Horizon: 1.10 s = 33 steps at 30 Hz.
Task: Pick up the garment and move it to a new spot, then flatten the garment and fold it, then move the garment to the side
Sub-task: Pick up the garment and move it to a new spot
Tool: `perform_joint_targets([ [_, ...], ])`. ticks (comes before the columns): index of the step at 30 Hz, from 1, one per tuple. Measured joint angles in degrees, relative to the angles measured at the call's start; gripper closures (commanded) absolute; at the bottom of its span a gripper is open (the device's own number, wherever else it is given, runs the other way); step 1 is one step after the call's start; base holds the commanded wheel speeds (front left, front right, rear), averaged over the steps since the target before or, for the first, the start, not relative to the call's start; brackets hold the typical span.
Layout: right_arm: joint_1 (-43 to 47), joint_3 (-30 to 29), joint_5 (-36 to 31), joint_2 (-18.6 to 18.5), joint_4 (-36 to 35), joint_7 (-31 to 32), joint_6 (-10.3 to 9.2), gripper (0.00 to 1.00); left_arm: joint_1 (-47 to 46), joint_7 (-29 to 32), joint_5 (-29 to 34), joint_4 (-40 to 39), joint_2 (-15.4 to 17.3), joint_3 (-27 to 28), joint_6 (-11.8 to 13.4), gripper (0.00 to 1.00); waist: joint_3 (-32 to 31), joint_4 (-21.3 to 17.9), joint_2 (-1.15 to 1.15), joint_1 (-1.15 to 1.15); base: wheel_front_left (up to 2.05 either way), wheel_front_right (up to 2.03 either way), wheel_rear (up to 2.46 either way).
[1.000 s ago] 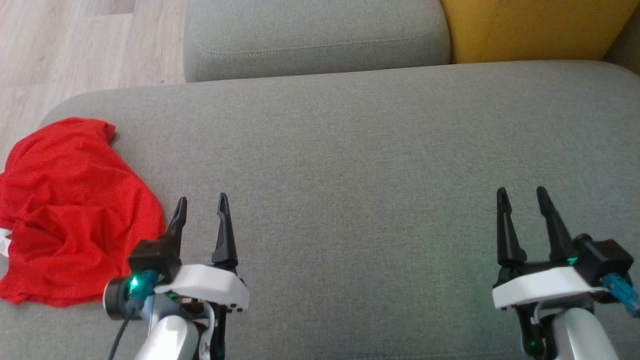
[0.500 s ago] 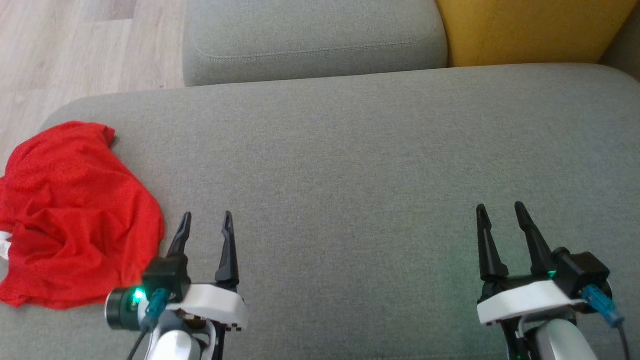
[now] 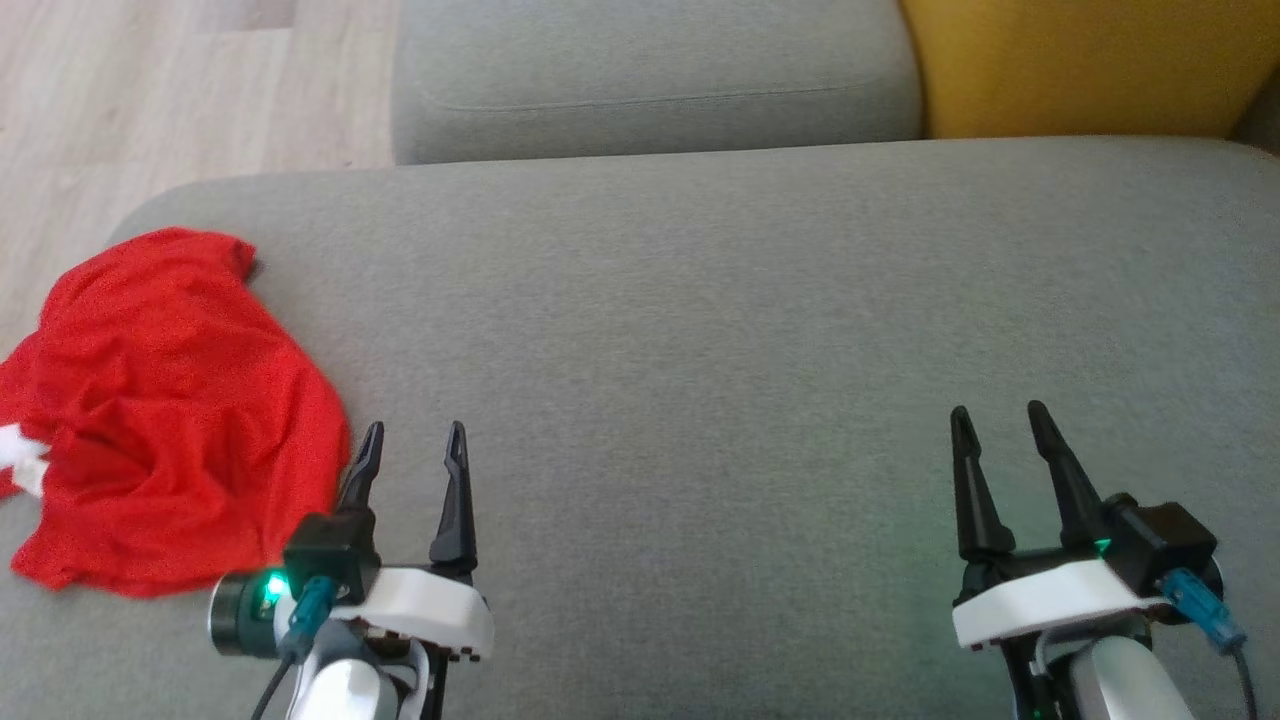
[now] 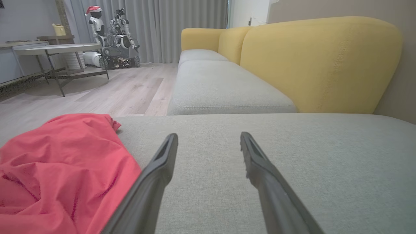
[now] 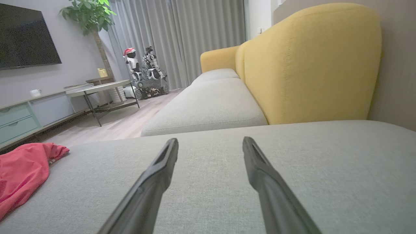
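- Garment (image 3: 170, 410): a bright red, thin cloth, bunched into a low mound of soft folds and creases. A small white label (image 3: 25, 460) shows at its 9 o'clock edge.
- Support: a sofa seat cushion (image 3: 700, 330) of grey woven fabric, broad and flat with rounded corners. The garment lies at its 9 o'clock end, close to the rim.
- Surroundings: a second grey cushion (image 3: 650, 80) at 12 o'clock, a yellow upholstered backrest (image 3: 1080, 60) at 1 o'clock, and a pale wood-plank floor (image 3: 150, 90) at 11 o'clock.
- Left end effector (image 3: 416, 430): two long, dark, tapered fingers spread apart, with nothing between them. The garment lies at its 9 o'clock, its hem just beside the outer finger.
- Right end effector (image 3: 998, 410): fingers likewise spread and empty. The garment lies well apart at its 9 o'clock.
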Motion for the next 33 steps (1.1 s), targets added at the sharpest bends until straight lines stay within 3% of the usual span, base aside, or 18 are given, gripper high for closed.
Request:
perform_joint_targets([
  [9, 0.09, 1.8, 0.0, 0.0, -0.07, -0.01, 0.0, 0.0, -0.01, 0.0, -0.02, -0.36, -0.04, 0.18, 0.86, 0.0, -0.16, 5.58, 0.0, 0.0, 0.0, 0.0, 0.0],
  [26, 0.42, 6.55, 1.13, 0.0, 0.7, -0.01, 0.0, 0.0, 0.48, -0.01, 0.0, -2.49, -0.07, 3.53, 1.88, 0.0, -1.08, 23.47, 0.0, 0.0, 0.0, 0.0, 0.0],
  [33, 0.81, 9.14, 2.04, 0.01, 1.13, -0.01, 0.0, 0.0, 0.76, -0.01, 0.0, -2.34, -0.07, 4.01, 1.7, 0.0, -0.79, 27.89, 0.0, 0.0, 0.0, 0.0, 0.0],
])
